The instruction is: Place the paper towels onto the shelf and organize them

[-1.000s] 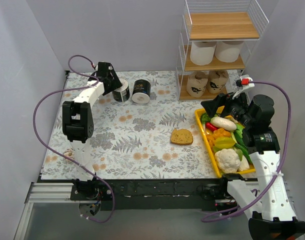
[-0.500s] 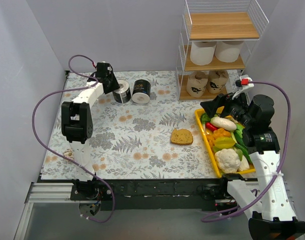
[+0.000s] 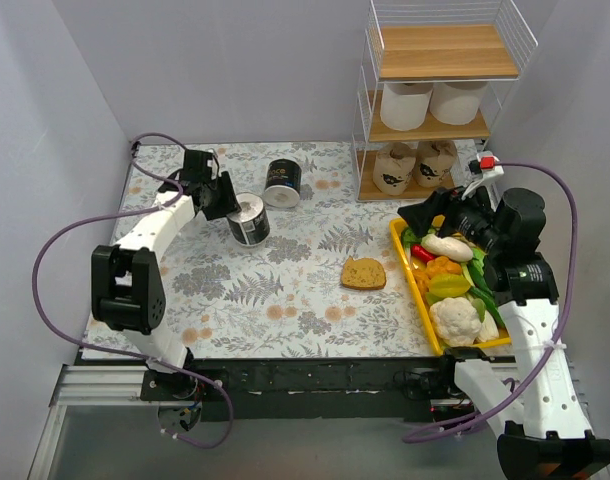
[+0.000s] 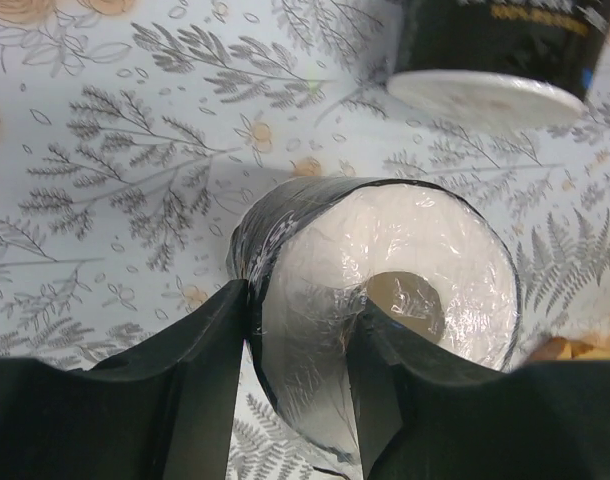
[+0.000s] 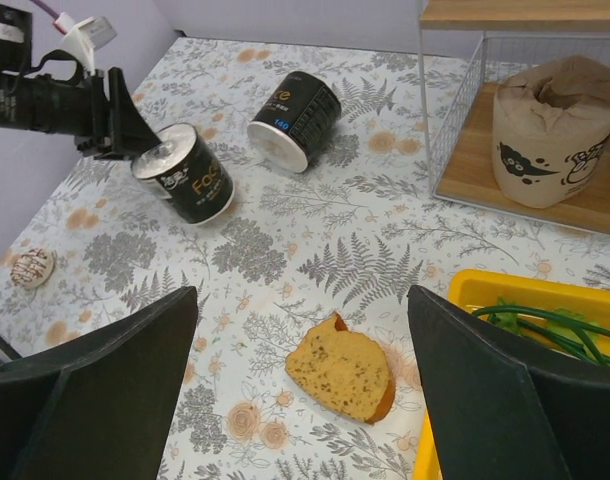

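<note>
The black roll [image 3: 248, 219] is now seen clear of the spot at the back left of the worktop [image 3: 285, 270] where it lay a second ago, touching the other black roll [image 3: 282, 183]. It is gripped by the left gripper [image 3: 229, 203] and is carried tilted, nearer the arms and apart from its twin, which is left lying on its side where it was. In the left wrist view the roll's wall is seen pinched: one finger is pressed on the black wrap outside, the other is laid across the white end beside the core. Whether the roll is fully lifted off the worktop cannot be told for certain, though the tilt suggests that it is. The right gripper [image 3: 425, 213] is held wide apart and empty above the far end of the tray [image 3: 418, 292], and no change is seen in it. On the shelf [image 3: 440, 50] the white rolls [image 3: 406, 106] are stood on the middle board and the tan rolls [image 3: 393, 167] on the bottom one; the top board is bare. It is judged that four of six rolls are placed, that the pick of the fifth is done, and that a short carry is called for next, to stand the roll upright on the worktop near the bread.
</note>
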Controlling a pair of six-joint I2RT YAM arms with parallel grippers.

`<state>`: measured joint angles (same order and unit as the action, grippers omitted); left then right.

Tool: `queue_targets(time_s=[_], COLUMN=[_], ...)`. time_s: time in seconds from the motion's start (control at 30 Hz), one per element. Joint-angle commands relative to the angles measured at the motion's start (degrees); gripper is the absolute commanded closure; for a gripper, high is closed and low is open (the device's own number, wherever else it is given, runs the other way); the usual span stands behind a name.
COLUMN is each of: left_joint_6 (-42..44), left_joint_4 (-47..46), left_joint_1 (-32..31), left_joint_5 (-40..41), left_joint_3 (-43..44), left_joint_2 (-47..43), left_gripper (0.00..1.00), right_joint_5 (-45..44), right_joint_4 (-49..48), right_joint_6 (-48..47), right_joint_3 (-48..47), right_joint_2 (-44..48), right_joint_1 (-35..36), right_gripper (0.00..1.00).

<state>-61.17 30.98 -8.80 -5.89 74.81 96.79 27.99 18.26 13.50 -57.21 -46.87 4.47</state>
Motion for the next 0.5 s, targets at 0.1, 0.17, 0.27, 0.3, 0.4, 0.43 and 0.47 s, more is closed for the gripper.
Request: queue_targets(time_s=[0.1,0.17,0.27,0.3,0.4,0.43,0.47], left_joint_6=[0.1,-0.9,-1.8,-1.9,-2.0,-2.1,-2.1], left_joint_4=[-0.8,-0.5,-2.1,-2.3,-3.6,-4.2,-4.8], left_joint_1=[-12.2,-14.9,-17.2,-17.7,-19.7,-20.6,-21.1], left_joint_5=[0.5,1.5,2.1,2.5,3.6,3.9,4.1], left_joint_3=[-1.3,-0.2,0.2,0.5,1.2,1.0,0.6], left_joint_2=[-7.7,-7.2,-6.3,-5.7,-3.5,-2.7,-2.4], left_gripper=[0.71,0.71,0.7,0.7,0.7,0.69,0.68], right_joint_5=[-8.1,-10.1,-10.2,-10.1,-10.6,-10.9,-11.4], right_joint_4=[2.3,2.9,3.3,3.4,3.9,4.0,4.0], right_joint_6=[-3.9,-4.2,-4.0,-4.0,-4.0,-3.9,-3.9], right_joint_3=[0.1,0.3,0.4,0.4,0.7,0.9,1.6], right_joint_2=[1.6,1.8,2.0,1.9,1.9,2.0,2.2], right_joint_1=[-0.1,-0.1,-0.1,-0.1,-0.1,-0.1,-0.1], right_gripper=[0.08,0.09,0.09,0.1,0.11,0.11,0.11])
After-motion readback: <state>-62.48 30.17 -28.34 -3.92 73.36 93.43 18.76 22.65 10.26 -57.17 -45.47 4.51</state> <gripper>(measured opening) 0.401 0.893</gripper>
